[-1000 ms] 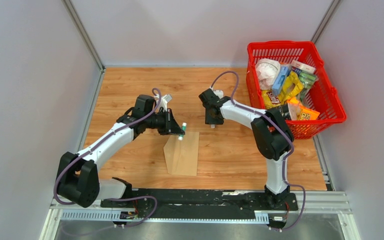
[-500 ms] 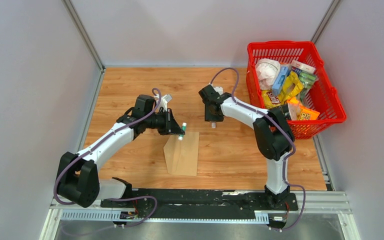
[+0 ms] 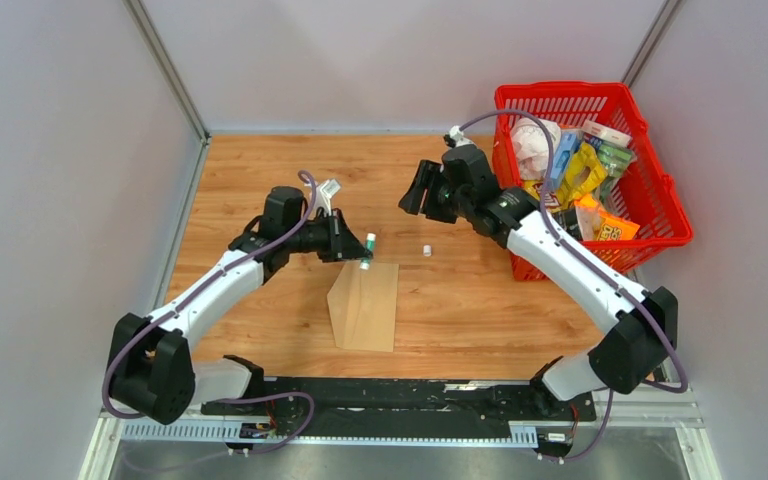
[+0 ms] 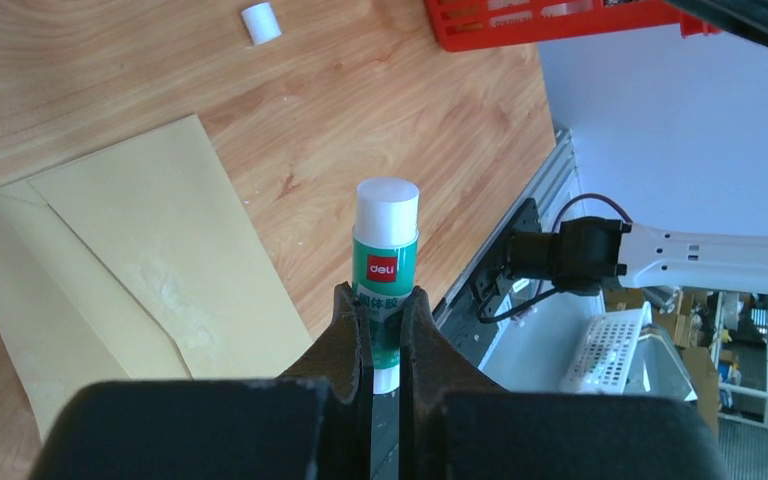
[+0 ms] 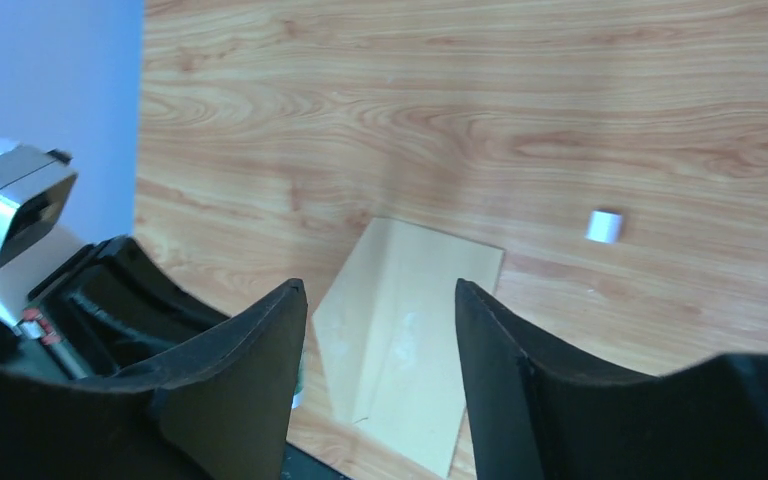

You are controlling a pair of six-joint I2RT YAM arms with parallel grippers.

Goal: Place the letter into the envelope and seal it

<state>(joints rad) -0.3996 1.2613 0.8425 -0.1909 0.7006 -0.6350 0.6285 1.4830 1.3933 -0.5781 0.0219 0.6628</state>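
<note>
We read the step in hand as gluing the flap so the flat tan kraft paper envelope (image 3: 365, 305) can be sealed. To do it well, we would bring the white tip down onto the flap's edge at a shallow tilt. We would then draw it along with light pressure so the thin paper neither drags nor wrinkles, and press the flap flat. A shiny smear shows near one crease in the left wrist view, so we would work the bare stretch beside it. The envelope lies loose on the wooden counter (image 3: 260, 170), so pinning it with the free arm seems wise.

The left hand (image 4: 384, 295) is clamped narrow on the uncapped green-and-white glue stick (image 4: 387, 240), which points forward well above the envelope's far edge. The right hand (image 5: 378, 290) stands wide with nothing between its fingers, raised near the red plastic basket (image 3: 600, 92) and well apart from the envelope. The small white cylindrical cap (image 3: 426, 249) lies on the counter between the two hands. The pale pinkish letter sheet shows in no view; we judge it is inside the envelope but cannot confirm this.
</note>
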